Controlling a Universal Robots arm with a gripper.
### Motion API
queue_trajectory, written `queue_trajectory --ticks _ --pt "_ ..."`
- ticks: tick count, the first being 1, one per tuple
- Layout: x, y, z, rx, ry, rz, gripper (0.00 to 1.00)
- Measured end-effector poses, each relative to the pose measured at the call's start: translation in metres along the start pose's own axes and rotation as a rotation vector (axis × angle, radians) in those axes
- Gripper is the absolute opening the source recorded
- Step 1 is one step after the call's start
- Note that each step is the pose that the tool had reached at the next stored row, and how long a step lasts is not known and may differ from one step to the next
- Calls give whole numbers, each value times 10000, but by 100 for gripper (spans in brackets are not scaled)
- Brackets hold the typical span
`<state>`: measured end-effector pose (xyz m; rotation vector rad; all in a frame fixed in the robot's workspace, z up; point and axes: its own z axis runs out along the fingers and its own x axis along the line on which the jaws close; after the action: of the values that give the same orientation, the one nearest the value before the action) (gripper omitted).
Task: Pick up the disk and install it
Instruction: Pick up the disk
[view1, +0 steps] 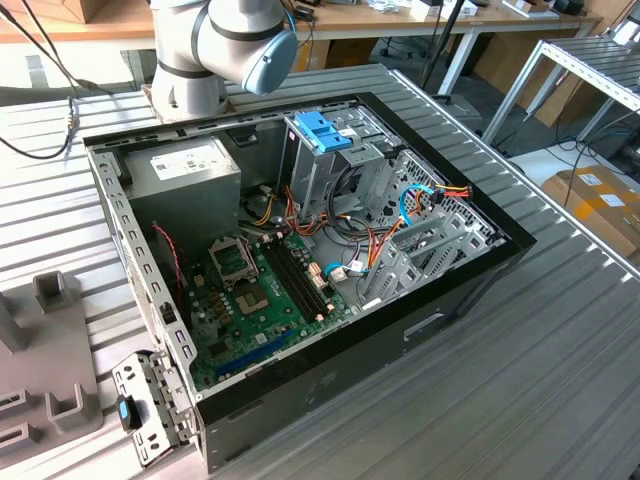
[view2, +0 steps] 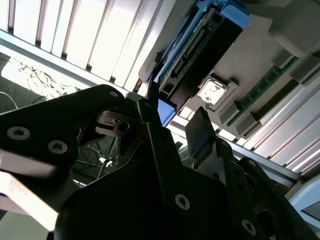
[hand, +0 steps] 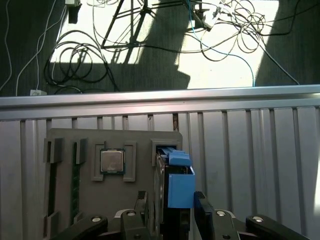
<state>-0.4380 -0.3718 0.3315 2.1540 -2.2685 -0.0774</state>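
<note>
The disk stands on edge in a slot of a grey holder plate, its blue side rail facing the camera. In the second wrist view the disk shows its dark connector end and blue rail. My gripper is down at the disk's near end, with one black finger on each side of it. In the second wrist view the gripper is open, a bright gap showing between the rail and one finger. The disk still sits in its slot.
The holder plate also carries a processor chip and green memory sticks. In the exterior view an open computer case lies on the slatted table, with a drive cage and blue handle, a power-supply box and a motherboard. Cables lie on the floor.
</note>
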Motion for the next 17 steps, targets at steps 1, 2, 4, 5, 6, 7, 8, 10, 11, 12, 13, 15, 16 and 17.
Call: queue_trajectory --ticks 1,2,4,5,6,7,8,10,11,12,13,15,16,17 --pt "0 0 1 -1 0 0 49" --pt "0 0 3 0 0 0 49" --pt "0 0 8 0 0 0 49" --pt "0 0 10 0 0 0 49" --pt "0 0 11 0 0 0 49" --pt "0 0 13 -1 0 0 49" --pt "0 0 15 0 0 0 49" --pt "0 0 18 -1 0 0 49" --pt "0 -1 19 -1 0 0 49" --pt "1 -1 21 -1 1 0 49" --pt "1 -1 24 0 0 0 49" --pt "1 -1 27 -1 0 0 49" --pt "1 -1 29 -1 1 0 49" --pt "1 -1 30 0 0 0 49"
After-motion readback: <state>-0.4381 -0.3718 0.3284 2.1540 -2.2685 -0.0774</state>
